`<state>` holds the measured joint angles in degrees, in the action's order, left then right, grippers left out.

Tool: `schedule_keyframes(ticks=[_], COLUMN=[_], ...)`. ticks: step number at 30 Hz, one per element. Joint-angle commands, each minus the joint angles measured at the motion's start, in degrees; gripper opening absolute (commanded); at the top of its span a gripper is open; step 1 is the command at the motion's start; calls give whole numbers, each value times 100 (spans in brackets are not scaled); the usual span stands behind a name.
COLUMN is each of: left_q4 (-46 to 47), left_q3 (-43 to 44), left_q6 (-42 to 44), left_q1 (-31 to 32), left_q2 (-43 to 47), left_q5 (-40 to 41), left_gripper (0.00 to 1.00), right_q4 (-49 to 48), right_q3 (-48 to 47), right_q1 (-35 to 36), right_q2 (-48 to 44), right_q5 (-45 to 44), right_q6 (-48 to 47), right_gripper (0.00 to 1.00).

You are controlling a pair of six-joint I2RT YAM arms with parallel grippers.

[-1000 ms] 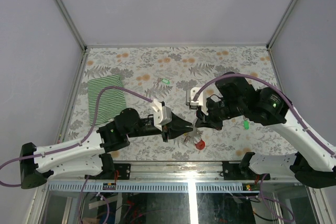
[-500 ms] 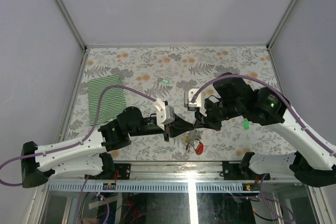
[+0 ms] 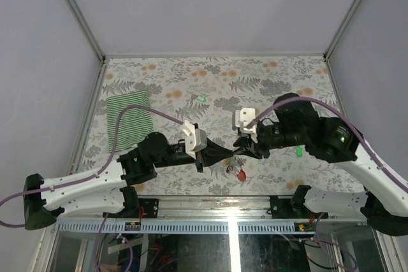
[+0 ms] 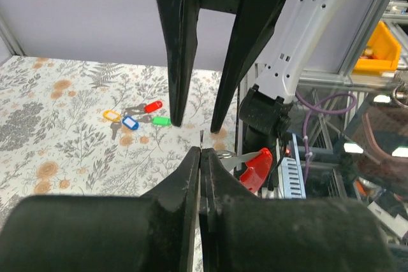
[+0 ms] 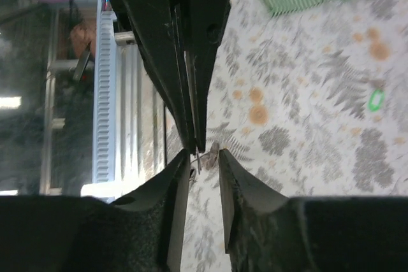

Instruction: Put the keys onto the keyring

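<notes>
My left gripper [image 4: 201, 151] is shut on a thin metal edge of the keyring, whose red loop [image 4: 258, 167] hangs just right of the jaws. In the top view the left gripper [image 3: 229, 153] meets my right gripper [image 3: 243, 150] tip to tip above the red loop [image 3: 241, 174]. The right gripper [image 5: 204, 155] is open, its jaws either side of the metal ring [image 5: 200, 159] without pressing it. Several keys [image 4: 135, 116] with yellow, blue, red and green heads lie on the table beyond. The right arm mostly hides them from above, leaving one green head [image 3: 298, 151] showing.
A green striped cloth [image 3: 129, 119] lies at the left of the flowered table [image 3: 191, 74]. A small green item [image 3: 200, 99] sits mid-table. The metal frame rail [image 3: 229, 203] runs along the near edge, close to both grippers.
The left gripper's jaws have closed onto the keyring's metal part. The right gripper has opened and let go, its wrist shifting slightly right. The red loop hangs about where it was.
</notes>
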<state>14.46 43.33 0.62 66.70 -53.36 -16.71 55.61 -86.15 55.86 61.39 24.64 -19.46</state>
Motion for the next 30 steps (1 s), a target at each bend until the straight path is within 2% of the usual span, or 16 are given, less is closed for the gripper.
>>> schedule_keyframes(ticks=[1,4,7,14,19,30], left_q4=[1689,2498,3329,5562,5837,5579], left_q3=[-580,-954,-1247,-1960,-2029,-1995], left_q6=[-553,-1044,-1408,-1926,-1973,-1863], left_q1=[-17,-17,-25,-18,-20,-21], left_q2=[345,383,356,261,292,521], left_q5=[298,392,368,653,607,544], left_gripper=[0,0,0,0,0,0], right_q4=[-2090,-3467,-4444,-5586,-5895,-6135], right_q3=[812,1659,2358,3009,3229,3583], right_q1=[69,70,61,64,65,64], right_q2=[-867,-1454,-1854,-2115,-2211,-2447], right_q5=[-23,45,50,286,484,436], right_q6=[313,751,1102,1726,1900,2131], right_gripper=[33,37,37,39,39,35])
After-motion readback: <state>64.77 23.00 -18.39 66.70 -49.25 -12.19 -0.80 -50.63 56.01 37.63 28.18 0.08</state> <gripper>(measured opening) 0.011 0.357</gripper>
